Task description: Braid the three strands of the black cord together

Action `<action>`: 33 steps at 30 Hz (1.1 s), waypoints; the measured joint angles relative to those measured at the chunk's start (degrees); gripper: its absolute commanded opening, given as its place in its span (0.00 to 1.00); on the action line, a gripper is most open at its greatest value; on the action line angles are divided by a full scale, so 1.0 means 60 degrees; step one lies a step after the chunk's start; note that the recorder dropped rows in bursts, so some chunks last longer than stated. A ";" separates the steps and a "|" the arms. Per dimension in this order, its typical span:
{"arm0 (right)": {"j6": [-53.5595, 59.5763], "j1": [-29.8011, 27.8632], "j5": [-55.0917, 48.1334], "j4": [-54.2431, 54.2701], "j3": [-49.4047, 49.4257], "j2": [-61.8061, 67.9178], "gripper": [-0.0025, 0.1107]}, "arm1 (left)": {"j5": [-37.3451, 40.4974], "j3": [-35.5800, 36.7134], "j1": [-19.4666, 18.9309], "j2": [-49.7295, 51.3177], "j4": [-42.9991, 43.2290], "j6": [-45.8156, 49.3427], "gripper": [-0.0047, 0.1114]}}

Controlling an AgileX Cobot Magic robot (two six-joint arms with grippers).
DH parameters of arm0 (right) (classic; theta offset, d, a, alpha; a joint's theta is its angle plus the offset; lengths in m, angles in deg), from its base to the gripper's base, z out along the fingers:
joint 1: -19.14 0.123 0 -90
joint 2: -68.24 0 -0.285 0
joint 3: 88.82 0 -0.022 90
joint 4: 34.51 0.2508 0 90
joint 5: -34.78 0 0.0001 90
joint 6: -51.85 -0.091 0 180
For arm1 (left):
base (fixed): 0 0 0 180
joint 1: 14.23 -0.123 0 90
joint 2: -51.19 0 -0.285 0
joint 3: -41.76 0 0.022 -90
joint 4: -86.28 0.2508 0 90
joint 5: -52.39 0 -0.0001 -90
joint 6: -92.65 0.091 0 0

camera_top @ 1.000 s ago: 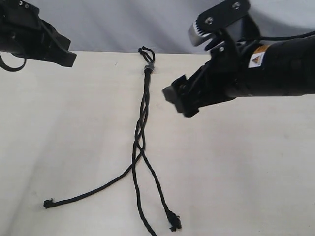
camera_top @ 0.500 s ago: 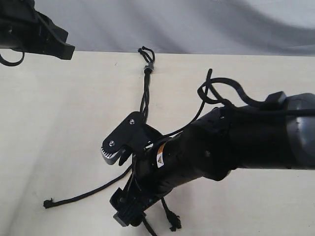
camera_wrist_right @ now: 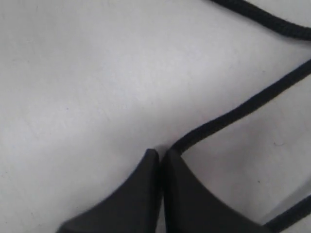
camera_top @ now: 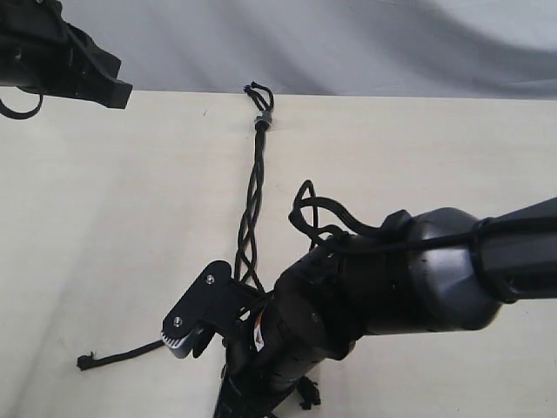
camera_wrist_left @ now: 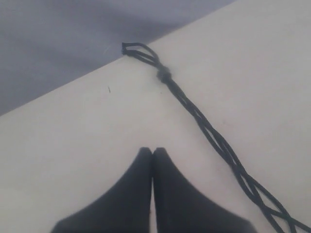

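Right end effector [camera_wrist_right: 159,154]: jaws pressed together low over the surface [camera_top: 104,218]. One strand [camera_wrist_right: 233,114] runs straight into the tip seam and appears pinched there. Left end effector [camera_wrist_left: 152,151]: jaws pressed together, holding nothing, raised at the far left corner, well apart from the black cord [camera_top: 253,187]. The cord lies flat on the surface with its knot [camera_top: 261,122] at the far edge and a loose twist below it. A frayed tip [camera_top: 84,360] lies near left. The right arm hides the remaining length.
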 measured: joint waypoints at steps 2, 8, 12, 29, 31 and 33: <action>0.0000 0.0000 0.0000 -0.0047 0.0000 0.0000 0.02 | 0.0000 0.0000 0.0000 0.0000 0.0000 0.0000 0.04; 0.0000 0.0000 -0.0695 -0.0505 -0.0616 0.0000 0.02 | 0.0023 0.0000 0.0000 0.0000 0.0000 0.0000 0.04; -0.0190 0.0017 -0.1764 -0.1433 -0.1480 0.0000 0.02 | 0.0043 0.0000 0.0000 0.0000 0.0000 0.0000 0.04; -0.1149 -0.0603 -0.2982 -0.5853 -0.2157 0.0980 0.02 | 0.0043 0.0000 0.0000 0.0000 0.0000 0.0000 0.04; -0.1191 -0.0709 -0.2982 -0.5793 -0.2157 0.1215 0.02 | 0.0078 0.0000 0.0000 0.0000 0.0000 0.0000 0.04; -0.1216 -0.0709 -0.2999 -0.5587 -0.2180 0.1265 0.02 | 0.0078 0.0000 0.0000 0.0000 0.0000 0.0000 0.04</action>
